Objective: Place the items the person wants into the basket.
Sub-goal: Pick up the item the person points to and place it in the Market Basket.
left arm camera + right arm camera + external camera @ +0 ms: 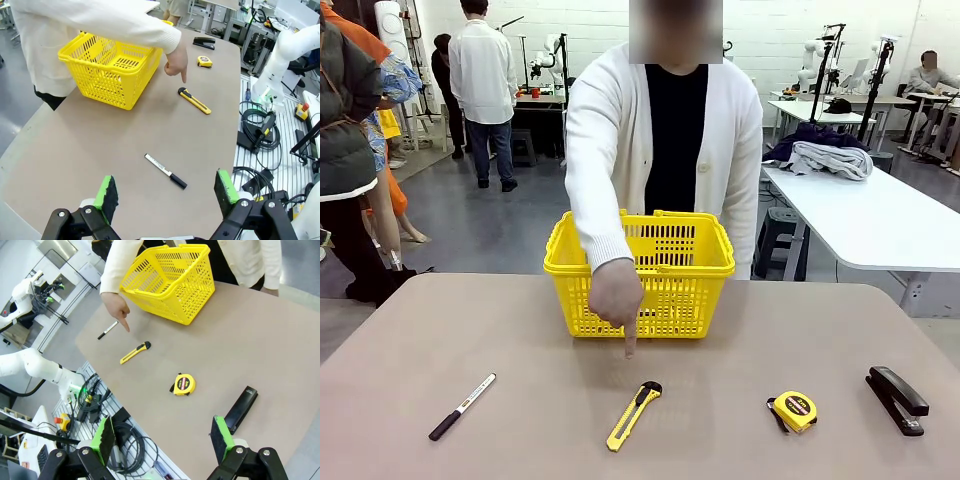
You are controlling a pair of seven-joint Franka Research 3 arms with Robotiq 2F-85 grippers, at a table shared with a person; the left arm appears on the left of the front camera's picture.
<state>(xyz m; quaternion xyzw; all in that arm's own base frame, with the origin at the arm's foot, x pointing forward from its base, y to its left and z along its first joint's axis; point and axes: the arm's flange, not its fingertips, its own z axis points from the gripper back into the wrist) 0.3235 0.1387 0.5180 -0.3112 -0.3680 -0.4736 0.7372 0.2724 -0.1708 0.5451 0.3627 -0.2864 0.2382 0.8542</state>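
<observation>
1. Front view: the person's hand (617, 295) points a finger down at the utility knife (634, 415), so the choosing step is in hand (nothing is gripped yet).
2. The left tool (166, 191) and right tool (162, 436) both gape wide, empty.
3. Next, I judge, one tool must descend and close across the knife's narrow body.
4. The knife is slim and yellow with a black tip. It lies flat and slanted on the bench (520, 340), near the basket (670, 300) but not touching it.

Grey floor (470, 235), white table (865, 220) beyond
</observation>
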